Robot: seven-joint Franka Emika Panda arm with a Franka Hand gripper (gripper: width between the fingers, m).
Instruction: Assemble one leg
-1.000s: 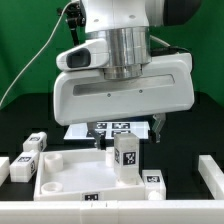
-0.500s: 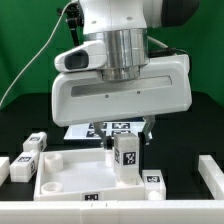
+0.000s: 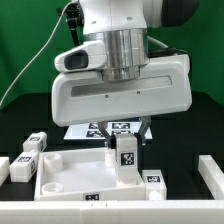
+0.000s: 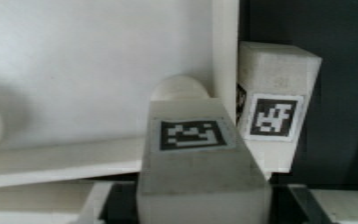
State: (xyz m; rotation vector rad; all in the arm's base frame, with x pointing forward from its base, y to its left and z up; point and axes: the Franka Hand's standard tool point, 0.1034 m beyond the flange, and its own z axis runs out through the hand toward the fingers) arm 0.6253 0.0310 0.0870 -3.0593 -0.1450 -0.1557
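Little has shifted in the last half second: the leg stands on the same spot but the gripper has closed on it. Compared with a full second ago, the finger on the exterior view's right has come in from well clear of the leg to right against it.

That leg stands upright on the far right part of the white panel, a tag facing the exterior camera. The gripper is clamped on it, one finger on each side. The wrist view confirms this, with the leg filling the space between the dark pads of the gripper.

Four legs are plain in the exterior view: the held one, two loose legs on the black tabletop off the panel's left edge, and one at its front right corner. The wrist view shows another tagged block just beside the held leg.

One marker board lies behind the panel.

The arm's wrist is vertical, its broad white hand lies level across the scene, and the fingers point straight down.
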